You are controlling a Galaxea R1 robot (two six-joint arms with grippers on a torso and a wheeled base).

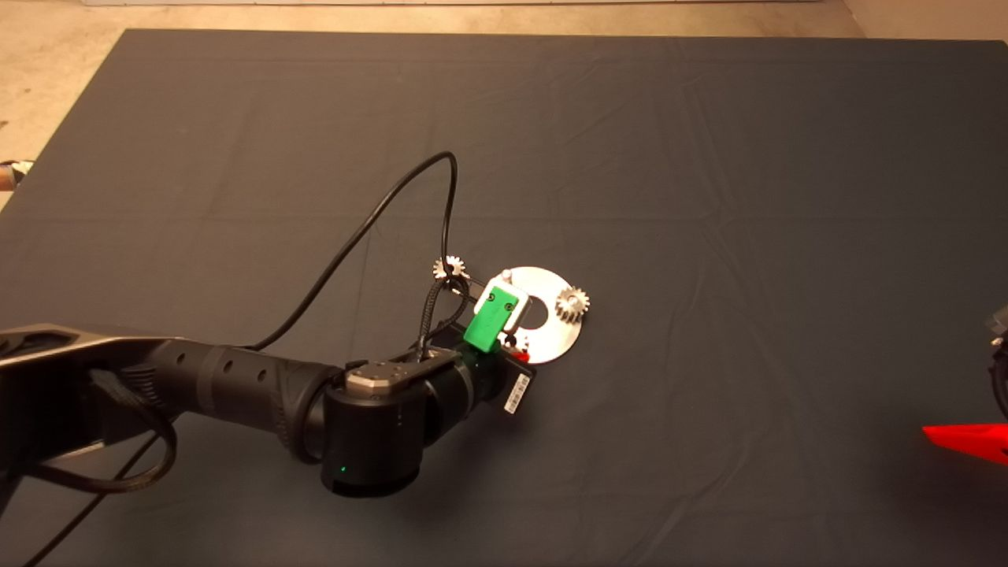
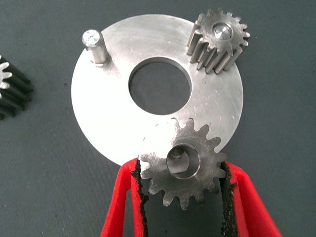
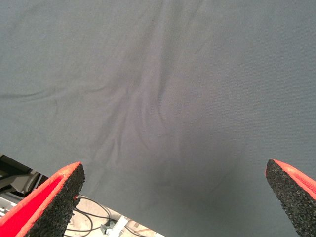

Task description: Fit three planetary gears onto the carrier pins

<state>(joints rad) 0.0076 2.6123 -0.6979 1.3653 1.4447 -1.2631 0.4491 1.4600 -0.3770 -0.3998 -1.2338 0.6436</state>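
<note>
The shiny round disc point(image 2: 113, 98) lies flat on the mat, also seen in the head view point(image 1: 555, 342). One planetary gear point(image 2: 219, 42) sits on a carrier pin at the disc's right side point(image 1: 572, 303). A second carrier pin point(image 2: 95, 44) stands bare. My left gripper point(image 2: 180, 170) is shut on another planetary gear point(image 2: 182, 165) at the disc's near rim, and shiny metal shows inside its bore. In the head view the left gripper point(image 1: 516, 339) is mostly under its green body. A loose gear point(image 2: 7, 86) lies on the mat beside the disc point(image 1: 450, 268). My right gripper point(image 3: 173, 177) waits open at the lower right point(image 1: 969, 441).
A black cable point(image 1: 378, 213) loops from the left arm over the mat beside the loose gear. The dark mat point(image 1: 709, 197) stretches wide behind and to the right of the disc. The mat's edge and floor cables show in the right wrist view.
</note>
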